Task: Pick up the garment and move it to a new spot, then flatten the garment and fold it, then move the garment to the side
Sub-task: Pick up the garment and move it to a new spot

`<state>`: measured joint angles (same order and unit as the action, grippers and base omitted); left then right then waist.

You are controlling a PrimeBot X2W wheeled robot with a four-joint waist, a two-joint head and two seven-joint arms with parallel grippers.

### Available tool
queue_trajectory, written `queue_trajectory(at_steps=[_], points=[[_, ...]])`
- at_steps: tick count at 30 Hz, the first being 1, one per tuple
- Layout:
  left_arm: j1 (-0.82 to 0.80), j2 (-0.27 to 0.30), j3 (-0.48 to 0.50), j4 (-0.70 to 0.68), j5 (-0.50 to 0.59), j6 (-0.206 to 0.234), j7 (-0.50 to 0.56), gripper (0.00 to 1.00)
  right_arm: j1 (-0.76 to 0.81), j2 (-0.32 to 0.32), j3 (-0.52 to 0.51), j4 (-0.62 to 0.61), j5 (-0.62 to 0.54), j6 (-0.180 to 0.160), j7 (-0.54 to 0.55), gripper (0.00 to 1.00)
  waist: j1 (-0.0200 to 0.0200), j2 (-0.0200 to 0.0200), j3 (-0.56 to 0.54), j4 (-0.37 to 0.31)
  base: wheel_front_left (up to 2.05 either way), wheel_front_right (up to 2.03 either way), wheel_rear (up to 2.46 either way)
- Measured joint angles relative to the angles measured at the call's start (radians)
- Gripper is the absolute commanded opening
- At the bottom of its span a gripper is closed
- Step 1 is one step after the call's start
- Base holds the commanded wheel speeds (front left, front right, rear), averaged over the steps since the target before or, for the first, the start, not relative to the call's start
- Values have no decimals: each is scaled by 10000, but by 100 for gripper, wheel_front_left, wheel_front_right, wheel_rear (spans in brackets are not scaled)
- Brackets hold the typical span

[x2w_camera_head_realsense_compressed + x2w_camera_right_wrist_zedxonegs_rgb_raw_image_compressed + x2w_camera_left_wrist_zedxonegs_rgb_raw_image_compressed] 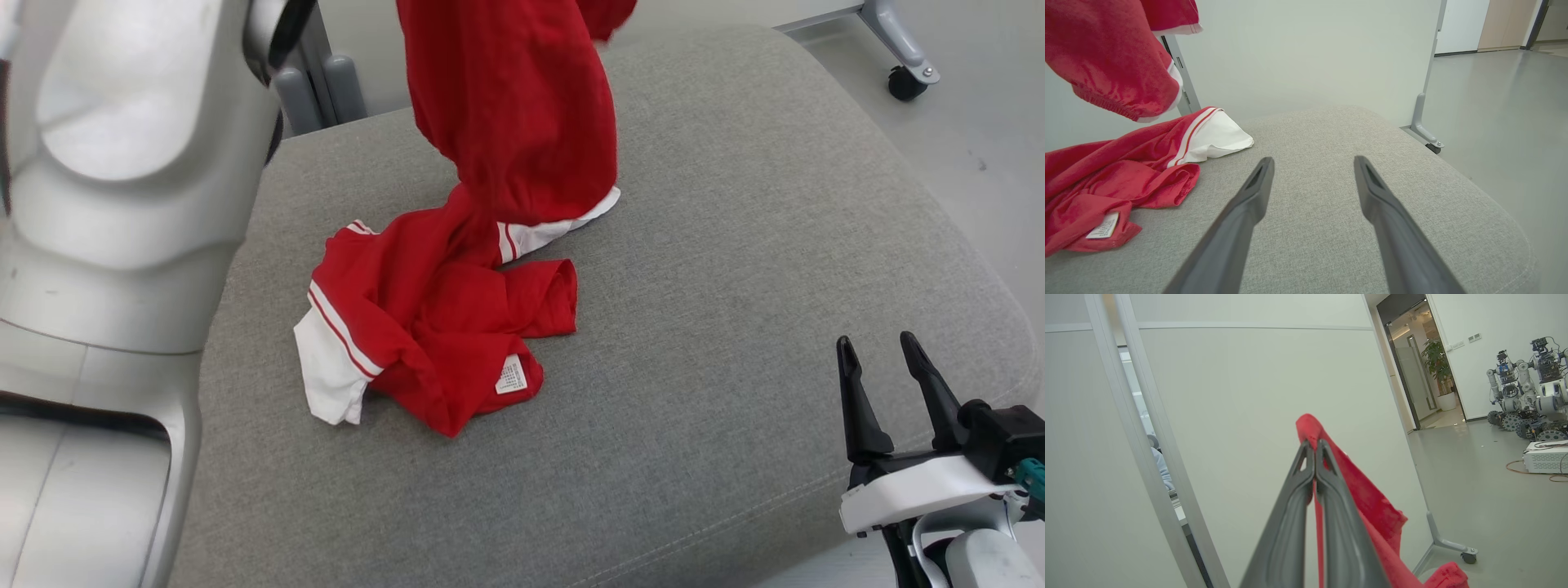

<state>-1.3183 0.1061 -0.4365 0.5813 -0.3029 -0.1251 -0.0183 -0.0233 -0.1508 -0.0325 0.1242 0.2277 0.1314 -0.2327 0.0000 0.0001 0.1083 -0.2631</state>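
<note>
My left pincer (1314, 447) is clamped shut, its two long dark matte fingers pressed together on a fold of the garment (457, 302). This is soft red knit cloth, and it climbs from the cushion (735, 327) in a loose hanging column. The rest of the garment lies crumpled on the cushion, left of its middle. In that heap I count two broad white bands. One white band (326, 376) is at the side nearest me, edged with thin red stripes, and the other (555, 229) is at the foot of the hanging column. One small white printed label (512, 376) faces up from the near edge of the heap.

My right pincer (876, 343) holds nothing. Its two tapered dark fingers are spread wide over the cushion's near right corner, well apart from the cloth. They rise from a white plastic mount.

The cushion is a single broad pad with rounded corners, covered in a coarse grey weave.

My pale, glossy left arm (122, 163) rises beside the cushion's left edge.

Beyond the cushion's far right corner stands one grey metal foot (902, 49) with a black castor, on a smooth pale floor.

Behind the cushion is a plain off-white partition (1310, 53).
</note>
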Motion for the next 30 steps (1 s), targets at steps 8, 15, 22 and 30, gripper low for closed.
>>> queue_trajectory(at_steps=[8,15,22,30], points=[[-640,387,-4,-955,-90,-8,439,0,23,136,-59,142,2,0,-127,100,0,0,62,130,0,0,0],[53,815,56,-1154,-194,79,476,0,-1,44,17,102,6,0,-169,100,0,0,139,649,0,0,0],[676,1126,222,-1546,-372,301,431,0,-19,-180,196,-54,46,0,-201,100,0,0,228,1566,0,0,0],[1559,1643,512,-2215,-583,640,531,0,-19,-428,217,-466,8,0,-102,100,0,0,322,3061,0,0,0]])
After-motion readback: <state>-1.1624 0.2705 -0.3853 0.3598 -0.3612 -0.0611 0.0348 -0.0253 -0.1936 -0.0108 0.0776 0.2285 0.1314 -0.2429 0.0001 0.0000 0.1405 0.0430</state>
